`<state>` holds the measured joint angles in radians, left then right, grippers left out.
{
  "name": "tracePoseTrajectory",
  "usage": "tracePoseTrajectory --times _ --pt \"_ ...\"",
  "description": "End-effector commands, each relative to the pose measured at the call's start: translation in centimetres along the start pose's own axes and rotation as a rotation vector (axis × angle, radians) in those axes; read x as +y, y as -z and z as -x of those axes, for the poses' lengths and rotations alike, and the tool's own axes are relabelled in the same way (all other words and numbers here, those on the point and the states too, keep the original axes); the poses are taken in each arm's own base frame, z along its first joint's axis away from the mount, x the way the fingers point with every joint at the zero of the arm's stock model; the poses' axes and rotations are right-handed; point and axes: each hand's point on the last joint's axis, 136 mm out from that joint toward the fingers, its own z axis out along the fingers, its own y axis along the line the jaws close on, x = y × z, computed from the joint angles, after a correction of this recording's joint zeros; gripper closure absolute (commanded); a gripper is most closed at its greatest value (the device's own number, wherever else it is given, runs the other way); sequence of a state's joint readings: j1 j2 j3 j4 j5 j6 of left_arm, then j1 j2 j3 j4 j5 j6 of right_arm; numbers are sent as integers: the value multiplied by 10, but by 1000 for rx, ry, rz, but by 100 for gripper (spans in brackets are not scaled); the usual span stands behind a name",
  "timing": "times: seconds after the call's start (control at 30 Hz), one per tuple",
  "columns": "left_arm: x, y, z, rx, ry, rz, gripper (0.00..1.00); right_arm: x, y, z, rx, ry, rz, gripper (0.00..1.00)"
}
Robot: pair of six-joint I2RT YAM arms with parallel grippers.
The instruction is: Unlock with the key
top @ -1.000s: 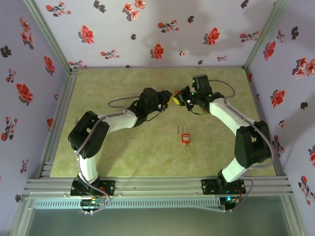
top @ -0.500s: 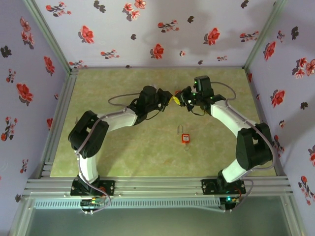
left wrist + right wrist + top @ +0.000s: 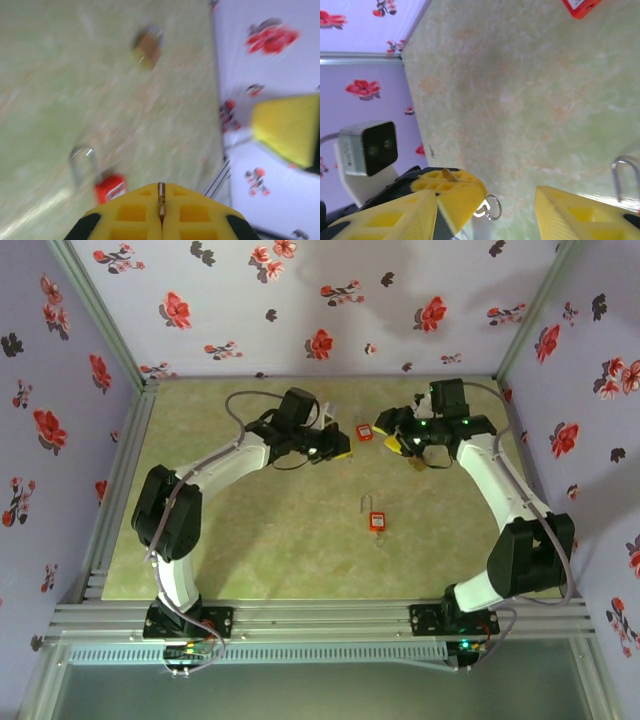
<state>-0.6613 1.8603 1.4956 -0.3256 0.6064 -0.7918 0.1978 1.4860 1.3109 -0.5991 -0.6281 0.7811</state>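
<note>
My left gripper is shut on the key, a thin metal blade pinched between its yellow fingers. The key's ring hangs below those fingers in the right wrist view. My right gripper stands open just to the right, with nothing between its own fingers. A small red padlock lies on the table between the two grippers, its shackle pointing away. A second red padlock lies nearer, mid-table.
A brownish padlock lies under the right arm, and a steel shackle shows there. Flowered walls close the back and both sides. The green table lies bare in front of the arms.
The right gripper opened and drew back to the right, leaving the key in the left gripper, which shut on it. The grippers parted and the far red padlock came into sight.
</note>
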Motion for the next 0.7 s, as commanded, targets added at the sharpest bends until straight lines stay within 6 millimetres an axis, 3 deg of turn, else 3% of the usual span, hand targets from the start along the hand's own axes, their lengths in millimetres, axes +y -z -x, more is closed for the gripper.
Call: tracePoseTrajectory --times 0.0,0.1,0.17,0.3,0.4,0.53,0.67 --pt "57 6 -65 302 -13 178 100 -24 0 -22 99 50 -100 45" --pt "75 4 -88 392 -20 225 100 -29 -4 -29 114 52 -102 45" --pt "73 0 -97 429 -61 215 100 -36 -13 -39 153 58 -118 45" --pt "38 -12 -103 435 -158 71 100 -39 -33 -60 217 46 -49 48" --pt "12 -13 -105 423 -223 -40 100 -31 -36 -64 222 37 35 50" --pt "-19 -7 -95 384 -252 -180 100 -17 -23 -66 215 97 101 51" --pt "-43 3 -75 312 -261 -279 100 -3 4 -62 151 153 196 51"
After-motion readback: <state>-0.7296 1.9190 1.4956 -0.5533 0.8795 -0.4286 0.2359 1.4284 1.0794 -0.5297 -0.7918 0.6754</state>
